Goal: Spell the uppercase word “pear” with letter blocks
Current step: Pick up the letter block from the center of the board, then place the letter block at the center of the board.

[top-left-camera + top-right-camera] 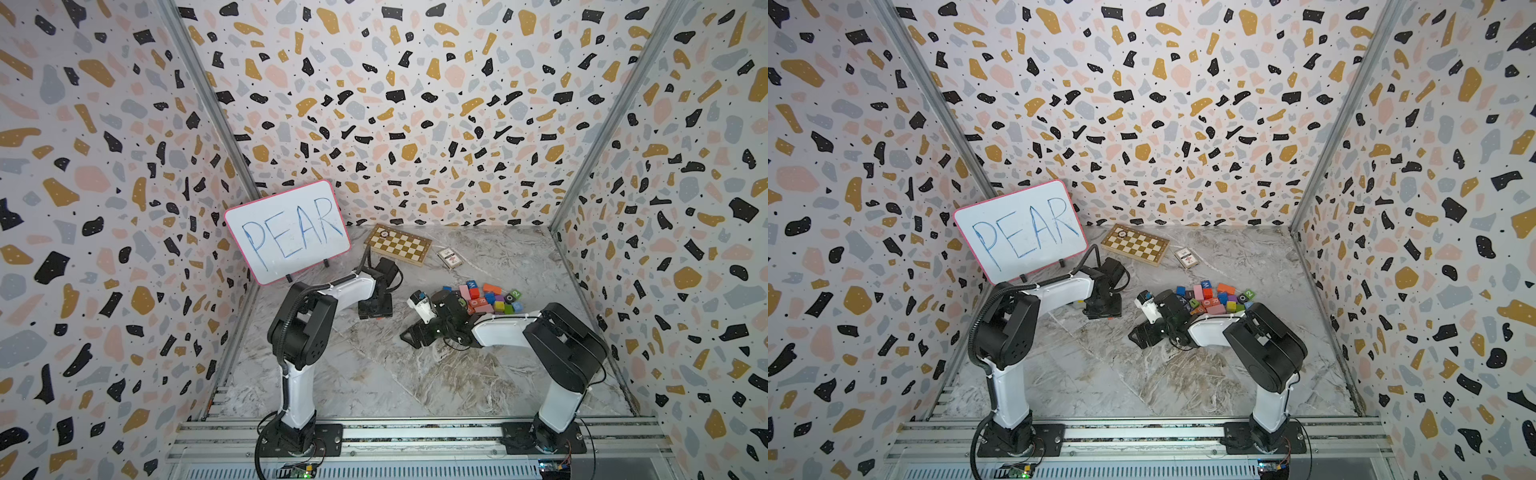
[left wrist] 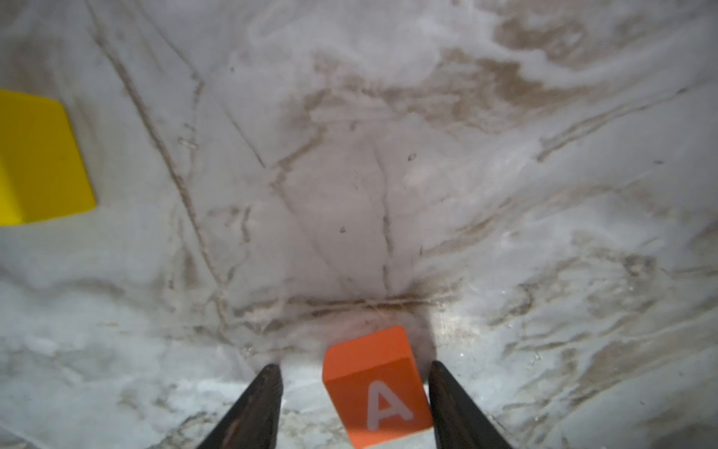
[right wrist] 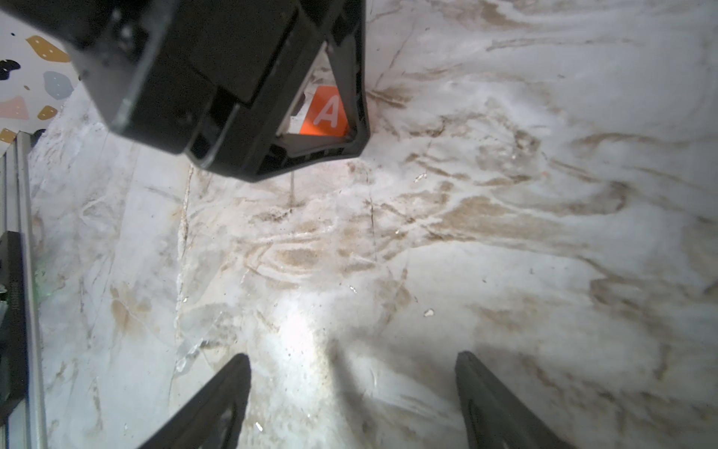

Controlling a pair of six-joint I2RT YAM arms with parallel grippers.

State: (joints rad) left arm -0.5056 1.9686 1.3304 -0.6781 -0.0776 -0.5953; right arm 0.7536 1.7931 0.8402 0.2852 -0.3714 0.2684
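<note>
Your left gripper is down at the table with the A block between its jaws. It has no grip on it: 1 finger lies against or just beside 1 side of the block, and a clear gap shows between the other finger and the opposite side. So read the jaws as partly open around the block, not clamped. The block rests on the table with its white A face up, turned a little askew to the fingers.

That spot looks chosen on purpose. It is open table in front of the whiteboard that reads PEAR, well apart from the pile of loose blocks, so the word can be laid out where nothing crowds it. A yellow block lies off to 1 side of the A with bare table between them. Its letter does not show, but by colour I judge it the E, which makes the A letter 3 of the row. The P is hidden, and I cannot pick out the R for certain.

Your right gripper hangs over bare table with its jaws spread wide and nothing in them, clear of the left arm, probably waiting for the R
</note>
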